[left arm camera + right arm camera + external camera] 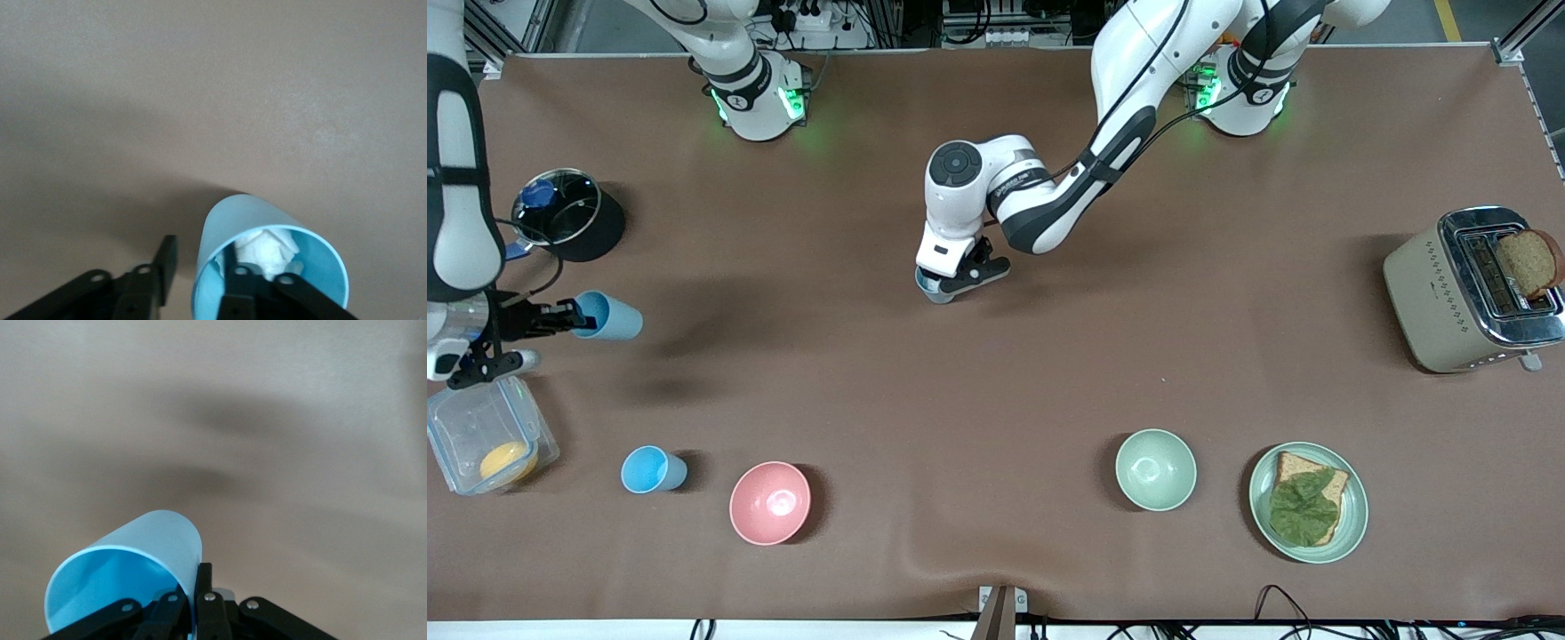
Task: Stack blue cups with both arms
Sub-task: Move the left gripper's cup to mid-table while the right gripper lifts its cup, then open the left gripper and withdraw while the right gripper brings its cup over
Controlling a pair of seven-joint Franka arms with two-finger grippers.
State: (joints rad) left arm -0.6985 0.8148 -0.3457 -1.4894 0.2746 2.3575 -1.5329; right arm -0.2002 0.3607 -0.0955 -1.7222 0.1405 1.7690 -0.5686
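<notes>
My left gripper (953, 283) is low at the middle of the table, over a paler blue cup (934, 287). In the left wrist view the gripper (203, 263) is open. One finger is inside the cup (260, 223) and the other stands outside its wall with a gap. A crumpled white wad (267, 250) lies in that cup. My right gripper (569, 318) is shut on the rim of a sky-blue cup (612, 316) and holds it tipped on its side at the right arm's end of the table. The right wrist view shows the fingers (203, 577) pinching the cup's wall (153, 537). A third blue cup (654, 469) stands beside the pink bowl.
A black pot with a glass lid (560, 213) and a clear plastic box (485, 436) are near my right gripper. A pink bowl (769, 502), a pale green bowl (1156, 468) and a plate with bread and lettuce (1307, 502) line the front. A toaster (1472, 289) stands at the left arm's end.
</notes>
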